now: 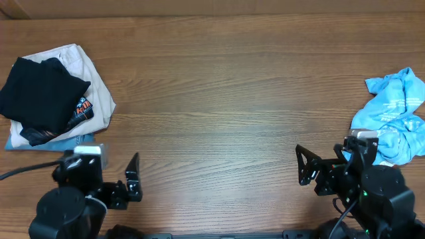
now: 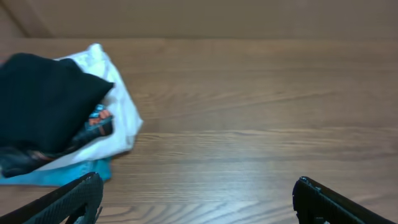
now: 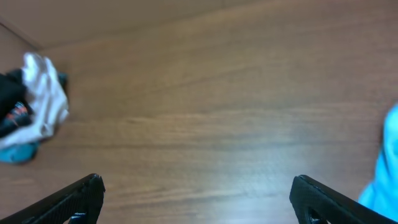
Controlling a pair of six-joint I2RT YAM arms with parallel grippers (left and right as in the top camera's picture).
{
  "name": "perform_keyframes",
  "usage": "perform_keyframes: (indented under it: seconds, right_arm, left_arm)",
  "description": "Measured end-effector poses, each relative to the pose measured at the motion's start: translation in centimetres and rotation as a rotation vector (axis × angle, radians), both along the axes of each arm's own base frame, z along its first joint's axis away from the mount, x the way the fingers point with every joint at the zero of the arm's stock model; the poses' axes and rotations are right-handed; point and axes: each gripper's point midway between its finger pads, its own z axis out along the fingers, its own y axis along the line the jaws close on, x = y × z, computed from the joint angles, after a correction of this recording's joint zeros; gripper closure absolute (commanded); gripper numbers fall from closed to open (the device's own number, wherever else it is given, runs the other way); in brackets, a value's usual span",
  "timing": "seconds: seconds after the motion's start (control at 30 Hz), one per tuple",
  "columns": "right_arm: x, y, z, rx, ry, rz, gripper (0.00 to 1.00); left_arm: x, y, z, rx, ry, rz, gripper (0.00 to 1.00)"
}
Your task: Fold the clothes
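Note:
The clothes point(image 1: 40, 89), plain black soft fabric, lie bundled on top of a pile at the table's far left, also in the left wrist view point(image 2: 43, 99). Under them show a black jersey with orange-and-white print point(image 1: 82, 109) and a cream-white garment point(image 1: 93, 79). My left gripper point(image 2: 198, 180) hovers open near the front edge, right of the pile, with only bare wood between its fingers. At the front right, my right gripper point(image 3: 198, 180) is open too and holds nothing.
A crumpled light blue tee point(image 1: 395, 113) lies at the right edge, just beside the right arm point(image 1: 372, 186). A light blue layer point(image 1: 66, 141) sticks out from under the left pile. The wooden table point(image 1: 226, 99) stretches between the two heaps.

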Motion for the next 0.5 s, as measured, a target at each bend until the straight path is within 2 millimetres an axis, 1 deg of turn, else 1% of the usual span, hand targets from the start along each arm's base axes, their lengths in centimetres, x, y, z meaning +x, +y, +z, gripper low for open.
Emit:
perform_keyframes:
  seconds: [0.07,0.2,0.5]
  right_arm:
    - [-0.3,-0.2,-0.7,-0.014,0.025,-0.004,0.00]
    - [-0.3,-0.4,-0.9,-0.022,0.033,-0.010,0.00]
    - [-0.3,-0.4,-0.9,-0.024,0.032,-0.012,0.00]
  left_arm:
    - [0.0,0.3,0.0,0.008,-0.003,0.014,0.00]
    - [-0.1,0.6,-0.3,0.021,0.008,0.030,0.00]
    - [-1.6,1.3,-2.7,0.064,0.123,0.035,0.00]
